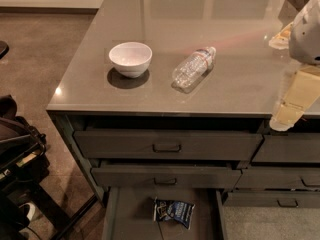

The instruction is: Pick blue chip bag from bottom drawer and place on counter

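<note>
The blue chip bag (173, 211) lies crumpled on the floor of the open bottom drawer (131, 215), near its middle. The grey-brown counter (240, 79) spreads above the drawers. My gripper (289, 111) hangs at the far right, over the counter's front edge, well above and to the right of the bag. It holds nothing that I can see.
A white bowl (130, 58) and a clear plastic bottle (194, 68) lying on its side sit on the counter. Two handled drawers (166, 145) are stacked above the bottom one, slightly pulled out. A black object (17, 149) stands on the floor at left.
</note>
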Robot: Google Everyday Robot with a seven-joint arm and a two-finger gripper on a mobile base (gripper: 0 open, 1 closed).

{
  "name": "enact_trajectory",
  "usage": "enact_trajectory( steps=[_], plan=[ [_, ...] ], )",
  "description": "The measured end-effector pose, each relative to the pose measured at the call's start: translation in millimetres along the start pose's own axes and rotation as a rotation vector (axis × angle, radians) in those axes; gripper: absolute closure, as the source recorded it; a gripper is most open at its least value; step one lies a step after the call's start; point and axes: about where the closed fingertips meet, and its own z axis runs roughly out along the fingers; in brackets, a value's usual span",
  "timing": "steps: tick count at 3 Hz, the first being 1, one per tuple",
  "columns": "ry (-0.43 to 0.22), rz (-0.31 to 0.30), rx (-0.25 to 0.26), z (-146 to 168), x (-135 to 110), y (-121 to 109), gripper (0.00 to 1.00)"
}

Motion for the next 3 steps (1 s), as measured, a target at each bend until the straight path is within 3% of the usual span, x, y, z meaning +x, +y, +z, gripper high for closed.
enact_trajectory(
  steps=[2,3],
  plan=[
    [-0.015,-0.01,0.022,16.8,6.0,9.9,0.0],
    [-0.099,-0.013,0.026,53.2,15.8,47.0,0.0]
  ],
)
